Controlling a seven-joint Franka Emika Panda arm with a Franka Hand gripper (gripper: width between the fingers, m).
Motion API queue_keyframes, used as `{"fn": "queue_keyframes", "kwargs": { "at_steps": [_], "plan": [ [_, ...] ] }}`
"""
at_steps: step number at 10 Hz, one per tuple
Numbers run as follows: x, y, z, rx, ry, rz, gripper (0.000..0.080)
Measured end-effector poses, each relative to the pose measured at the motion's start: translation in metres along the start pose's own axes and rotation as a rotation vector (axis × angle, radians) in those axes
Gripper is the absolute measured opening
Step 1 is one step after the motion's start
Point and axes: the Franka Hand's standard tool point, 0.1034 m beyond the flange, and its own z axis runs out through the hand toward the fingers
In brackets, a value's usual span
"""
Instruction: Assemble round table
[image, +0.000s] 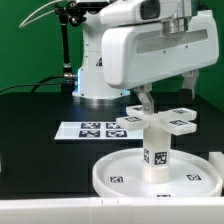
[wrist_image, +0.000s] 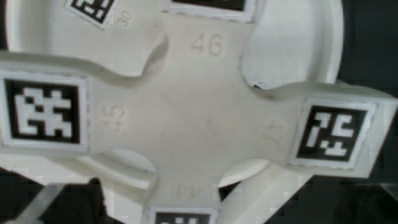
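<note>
The large rimmed round disc (image: 120, 178) lies flat at the front of the table. The short cylindrical leg (image: 157, 148) stands upright on its middle, with the cross-shaped foot (image: 162, 122) on top of the leg. My gripper (image: 166, 100) hangs just above the foot, and its fingers (image: 146, 100) are spread apart and hold nothing. In the wrist view the foot (wrist_image: 178, 110) fills the picture, with tags on its arms and the disc (wrist_image: 294, 40) behind it. The gripper (wrist_image: 187, 205) straddles one arm of the foot.
The marker board (image: 92, 130) lies flat behind the disc, towards the exterior view's left. The arm's base (image: 95, 75) stands at the back. A white object (image: 216, 165) shows at the right edge. The table top is black.
</note>
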Motion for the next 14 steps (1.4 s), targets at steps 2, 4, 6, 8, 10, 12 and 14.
{"fn": "queue_keyframes", "kwargs": {
  "at_steps": [2,4,6,8,10,12,14],
  "plan": [
    [-0.002,0.002,0.000,-0.002,-0.003,-0.120,0.0649],
    [-0.004,0.003,0.001,-0.004,-0.006,-0.262,0.0649],
    [-0.008,0.003,0.004,-0.009,-0.027,-0.425,0.0649],
    [-0.010,0.003,0.005,-0.012,-0.037,-0.508,0.0649],
    [-0.011,0.002,0.007,-0.008,-0.040,-0.503,0.0649],
    [-0.014,0.001,0.010,-0.014,-0.037,-0.504,0.0649],
    [-0.018,0.001,0.014,-0.015,-0.038,-0.500,0.0649]
  ]
}}
